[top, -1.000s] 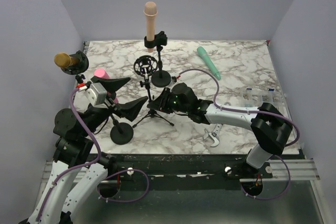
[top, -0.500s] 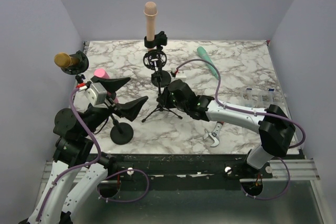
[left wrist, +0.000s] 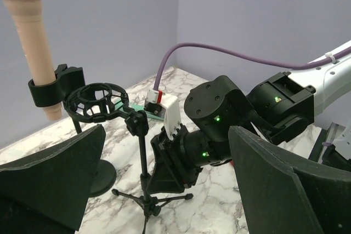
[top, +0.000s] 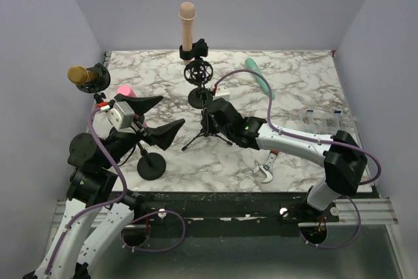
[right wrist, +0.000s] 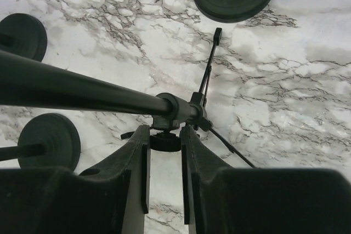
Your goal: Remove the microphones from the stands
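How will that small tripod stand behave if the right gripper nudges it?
Probably light: the tripod stand is a thin pole on slim legs. Likely tippy, with the shock mount carried high and off to one side. The right gripper holds it low, at the hub; expect sway.

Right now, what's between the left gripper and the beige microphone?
The empty shock-mount tripod stand, held by the right gripper; seen in left wrist view.

The top view looks down from the near edge over the whole table point(top: 300, 83). The left wrist view faces level across it, the right wrist view straight down (very close); all 3 share the tripod point(top: 208, 136).
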Action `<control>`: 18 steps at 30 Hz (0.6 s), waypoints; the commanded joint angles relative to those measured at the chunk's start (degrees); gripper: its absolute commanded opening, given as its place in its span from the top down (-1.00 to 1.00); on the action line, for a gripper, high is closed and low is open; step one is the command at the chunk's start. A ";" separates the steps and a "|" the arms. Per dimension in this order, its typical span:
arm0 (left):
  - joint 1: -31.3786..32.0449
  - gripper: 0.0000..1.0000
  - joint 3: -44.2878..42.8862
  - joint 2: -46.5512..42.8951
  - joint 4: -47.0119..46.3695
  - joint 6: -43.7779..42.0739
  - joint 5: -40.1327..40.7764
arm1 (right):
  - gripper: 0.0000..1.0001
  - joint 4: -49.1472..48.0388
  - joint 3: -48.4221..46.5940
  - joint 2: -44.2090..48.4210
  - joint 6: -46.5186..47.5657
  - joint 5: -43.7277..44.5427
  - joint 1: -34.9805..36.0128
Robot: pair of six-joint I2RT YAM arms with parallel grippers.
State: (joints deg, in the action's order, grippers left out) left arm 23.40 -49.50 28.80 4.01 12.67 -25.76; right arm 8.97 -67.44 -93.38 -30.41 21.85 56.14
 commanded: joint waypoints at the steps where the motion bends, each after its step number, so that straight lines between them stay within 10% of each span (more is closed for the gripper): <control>1: 0.43 -0.97 -1.64 0.37 0.30 -0.27 -0.78 | 0.34 13.44 2.14 -0.86 3.95 1.79 -0.68; 9: 0.42 -0.97 -1.57 0.38 0.56 -0.63 -0.17 | -0.62 10.65 3.20 4.73 3.82 -5.07 -0.63; 18: 0.42 -0.97 -1.57 0.67 0.47 -0.43 -0.65 | -0.85 -5.29 14.90 12.80 -2.74 -29.26 -4.20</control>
State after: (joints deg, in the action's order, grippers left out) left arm 23.40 -49.52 28.99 4.05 12.64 -25.74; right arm 13.23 -57.58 -83.90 -28.80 6.81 53.93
